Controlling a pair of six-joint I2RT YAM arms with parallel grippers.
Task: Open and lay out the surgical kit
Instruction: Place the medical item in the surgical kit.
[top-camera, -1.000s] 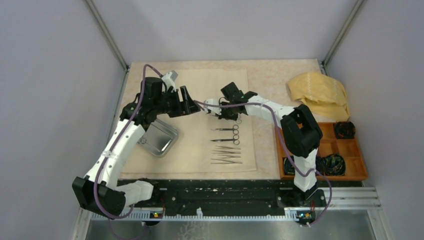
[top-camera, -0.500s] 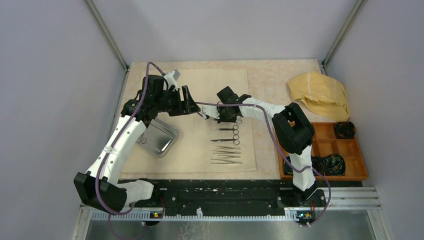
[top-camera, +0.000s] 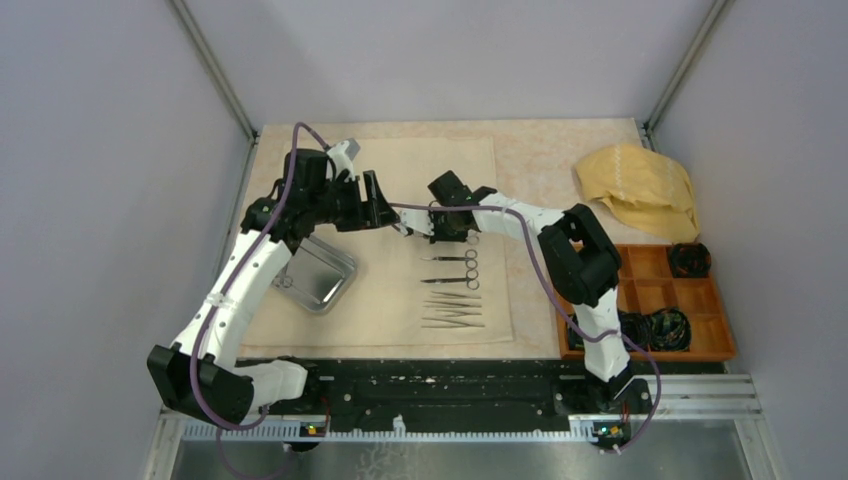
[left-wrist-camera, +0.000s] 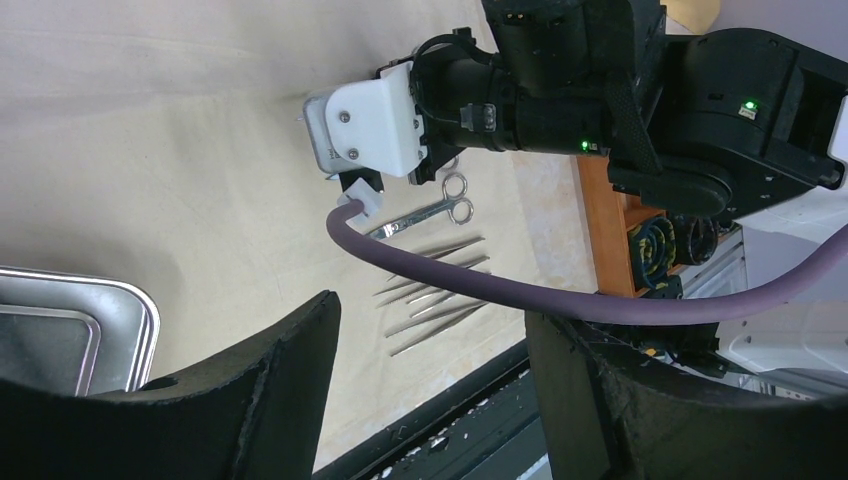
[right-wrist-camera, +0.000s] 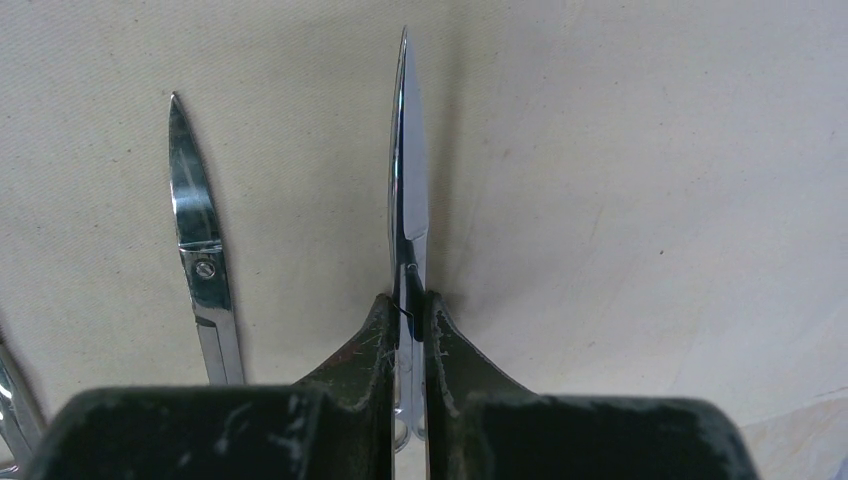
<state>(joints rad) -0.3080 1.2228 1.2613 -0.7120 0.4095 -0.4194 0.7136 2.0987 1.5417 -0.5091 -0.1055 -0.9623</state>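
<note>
The pale cream cloth (top-camera: 400, 300) lies spread flat on the table. The steel tray (top-camera: 318, 275) sits on its left part and shows in the left wrist view (left-wrist-camera: 70, 320). Two scissors (top-camera: 452, 259) and several tweezers (top-camera: 452, 320) lie in a column on the cloth's right part. My right gripper (top-camera: 438, 226) (right-wrist-camera: 410, 310) is shut on another pair of scissors (right-wrist-camera: 408, 180), blades closed and pointing away, low over the cloth beside a lying pair (right-wrist-camera: 195, 230). My left gripper (top-camera: 375, 205) (left-wrist-camera: 430, 320) is open and empty, above the cloth just past the tray.
A mustard-yellow cloth (top-camera: 640, 185) lies bunched at the back right. An orange compartment box (top-camera: 650, 295) with black coils stands at the right. A black rail (top-camera: 440, 385) runs along the near edge. The right arm's purple cable (left-wrist-camera: 480, 290) crosses in front of the left gripper.
My right gripper has shifted a little to the left with the scissors still in it. My left arm has barely moved.
</note>
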